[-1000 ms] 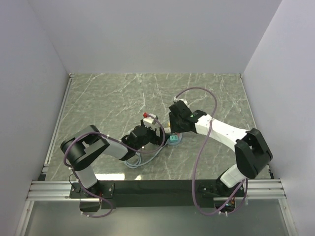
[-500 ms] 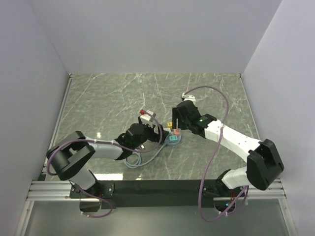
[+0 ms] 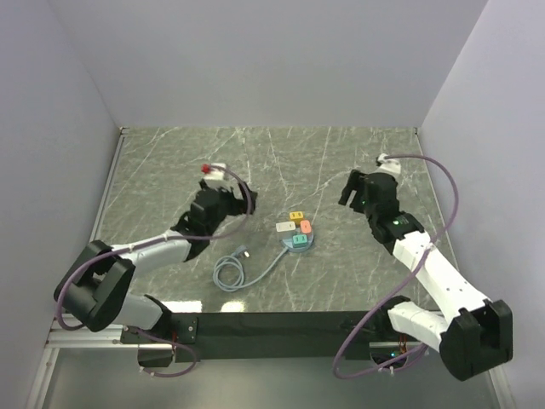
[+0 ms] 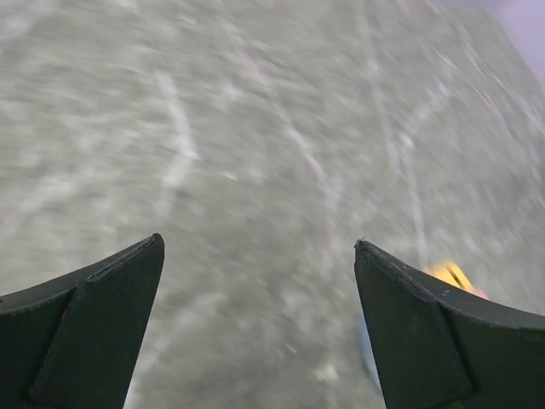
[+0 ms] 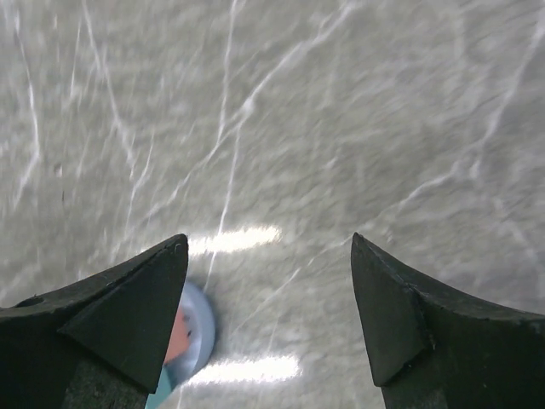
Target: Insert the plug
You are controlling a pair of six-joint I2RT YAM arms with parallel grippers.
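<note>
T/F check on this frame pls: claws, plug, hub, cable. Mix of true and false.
1. The left claw and the right claw are both open and hold nothing. True.
2. The plug is in the left claw. False: it lies free on the table.
3. The round hub sits between the two arms. True.
4. The right claw presses on the hub. False: it is clear of the hub, off to its right.
5. The grey cable runs from the hub to a loop on the table. True.
</note>
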